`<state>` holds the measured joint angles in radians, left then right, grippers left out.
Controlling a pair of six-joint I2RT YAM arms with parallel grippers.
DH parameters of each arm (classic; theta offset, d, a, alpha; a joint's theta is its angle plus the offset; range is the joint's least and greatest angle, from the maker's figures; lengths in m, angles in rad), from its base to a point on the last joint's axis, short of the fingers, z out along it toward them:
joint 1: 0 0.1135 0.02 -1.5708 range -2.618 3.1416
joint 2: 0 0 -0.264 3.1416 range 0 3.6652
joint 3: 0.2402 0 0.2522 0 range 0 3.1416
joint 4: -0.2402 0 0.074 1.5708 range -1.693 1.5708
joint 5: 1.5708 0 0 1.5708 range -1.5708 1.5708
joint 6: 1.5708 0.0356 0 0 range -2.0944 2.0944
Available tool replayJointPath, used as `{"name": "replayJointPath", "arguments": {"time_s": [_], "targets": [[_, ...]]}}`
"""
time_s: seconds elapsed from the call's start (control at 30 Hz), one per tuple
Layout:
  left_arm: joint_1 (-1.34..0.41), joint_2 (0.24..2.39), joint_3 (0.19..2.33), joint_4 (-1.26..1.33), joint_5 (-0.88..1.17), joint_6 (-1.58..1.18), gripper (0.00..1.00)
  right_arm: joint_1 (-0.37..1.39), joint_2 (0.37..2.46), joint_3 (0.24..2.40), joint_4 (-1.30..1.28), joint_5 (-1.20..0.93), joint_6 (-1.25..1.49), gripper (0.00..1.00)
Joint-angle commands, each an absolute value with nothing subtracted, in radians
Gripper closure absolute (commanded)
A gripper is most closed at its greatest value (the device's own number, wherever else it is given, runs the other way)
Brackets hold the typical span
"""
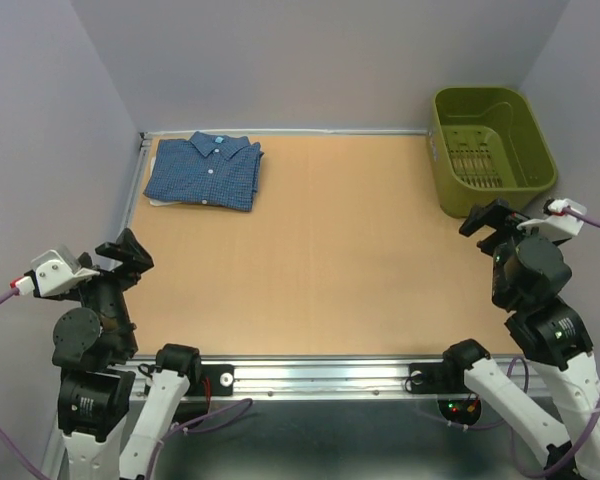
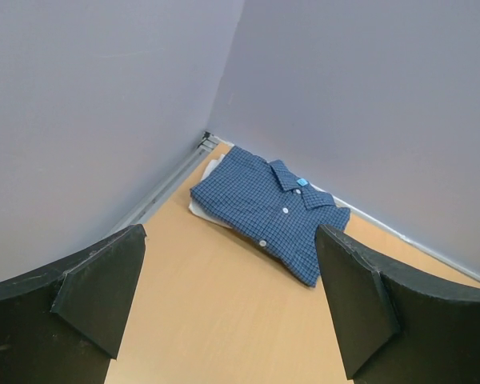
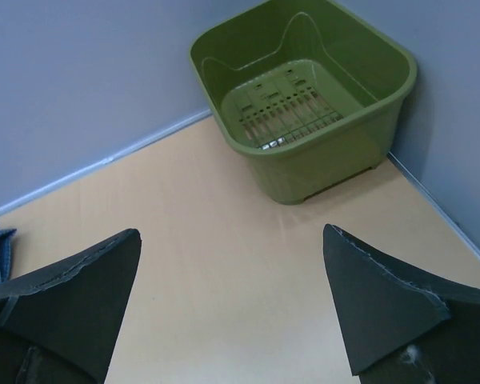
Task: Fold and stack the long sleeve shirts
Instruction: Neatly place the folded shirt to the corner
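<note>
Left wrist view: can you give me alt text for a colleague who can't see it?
A folded dark blue checked shirt lies on a white shirt in the far corner of the table, where two grey walls meet. The left gripper frames the shot, its black fingers wide open and holding nothing.

top shirt [image 1: 205, 172]: dark blue, fine check, white buttons
bottom shirt [image 2: 202, 211]: plain white
basket [image 3: 328, 164]: olive green
table [image 1: 340, 260]: light tan
walls [image 1: 330, 60]: pale lilac-grey
left gripper [image 2: 230, 234]: black
right gripper [image 3: 230, 232]: black

you're in a robot lab cell: plain lilac walls [image 1: 310, 60] enclose the tabletop [image 1: 330, 260], arms [image 1: 170, 385] bolted at its near edge.
</note>
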<state>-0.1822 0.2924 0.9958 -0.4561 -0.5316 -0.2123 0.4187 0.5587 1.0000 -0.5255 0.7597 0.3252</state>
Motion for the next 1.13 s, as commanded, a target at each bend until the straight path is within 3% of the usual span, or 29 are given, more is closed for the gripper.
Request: {"name": "replayJointPath", "arguments": {"time_s": [0.0, 0.4, 1.1], "targets": [[-0.186, 0.249, 0.94, -0.431, -0.63, -0.215, 0.01, 0.417, 0.488, 0.91, -0.538, 0.766, 0.293, 0.0], [-0.186, 0.16, 0.812, -0.402, -0.635, -0.282, 0.01, 0.417, 0.342, 0.838, -0.489, 0.7, 0.212, 0.0], [-0.186, 0.192, 0.784, -0.379, -0.611, -0.298, 0.01, 0.417, 0.334, 0.802, -0.462, 0.65, 0.212, 0.0]]}}
